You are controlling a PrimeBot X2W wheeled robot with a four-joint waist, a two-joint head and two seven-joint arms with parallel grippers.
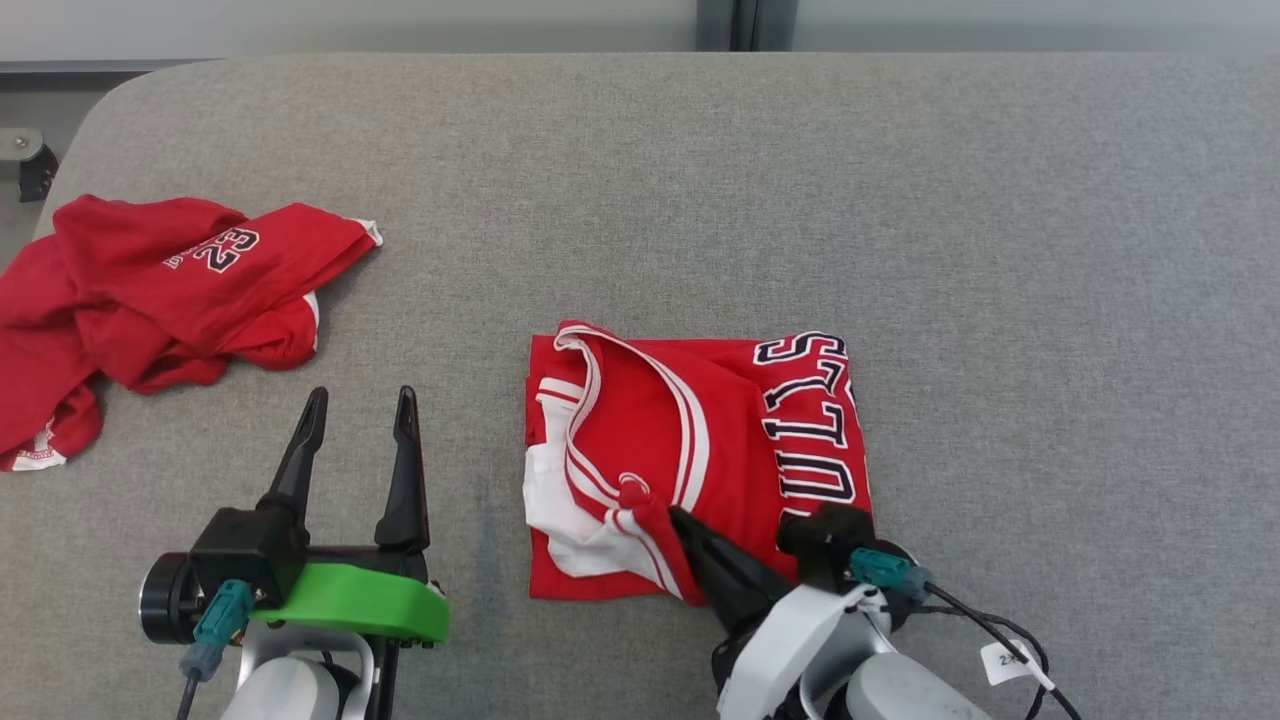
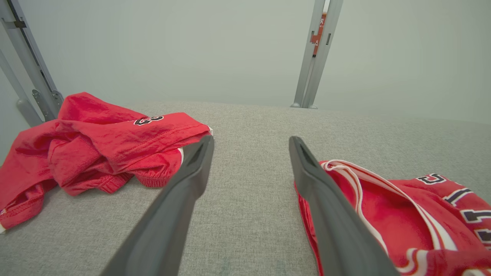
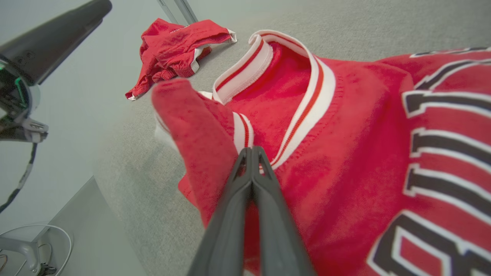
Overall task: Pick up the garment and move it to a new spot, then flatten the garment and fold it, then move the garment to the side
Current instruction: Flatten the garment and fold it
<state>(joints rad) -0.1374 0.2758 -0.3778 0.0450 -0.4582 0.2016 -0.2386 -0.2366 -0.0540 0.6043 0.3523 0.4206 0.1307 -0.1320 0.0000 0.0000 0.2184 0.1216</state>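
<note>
Although the grey table [image 1: 900, 200] carries two red garments, you only need to mind the jersey [image 1: 740, 440], which lies near the front edge, just ahead of your right arm. It is a compact folded rectangle, collar trim up and lettering along its right side, so by the look of it the pick-up, the flattening and most of the fold are done. What is left, you may judge, is the last of the folding. The crumpled pile [image 1: 170, 290] at the far left lies well apart from the jersey and plays no part now. Your left claw [image 1: 361, 392] hovers wide and holds nothing, between the pile and the jersey. Your right claw [image 3: 251, 148] is pinched tight on a fold at the jersey's near edge, by the striped trim, with a flap of red cloth bunched up beside it. That grip looks like the end of the fold.
</note>
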